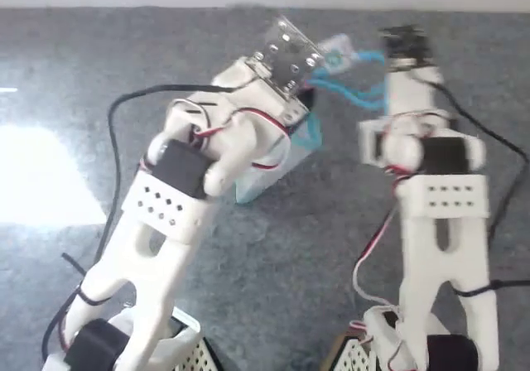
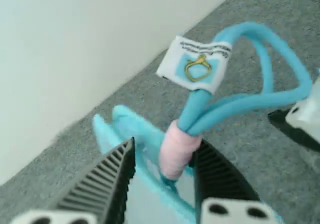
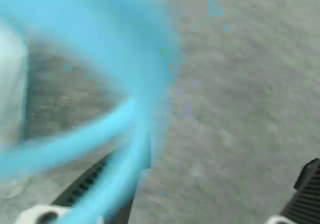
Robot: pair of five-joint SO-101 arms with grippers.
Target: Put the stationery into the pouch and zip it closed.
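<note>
While the left pincer (image 2: 162,149) stands spread astride the pink band (image 2: 175,151) binding the blue cord (image 2: 270,79), one finger touching it, the pale blue pouch (image 1: 258,190) sits under that arm at about 12 o'clock on the grey speckled tabletop (image 1: 290,263). Toward 1 o'clock the right pincer (image 3: 210,169) is spread wide, with the cord's loop across one finger. A pale wall (image 2: 75,44) borders the far edge, and a bright glare (image 1: 33,180) lies at 9 o'clock.

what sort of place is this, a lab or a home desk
Likely a robotics lab or hobby bench: two white arms with exposed wiring stand side by side on a grey felt-like tabletop, which runs up to a plain pale wall.
</note>
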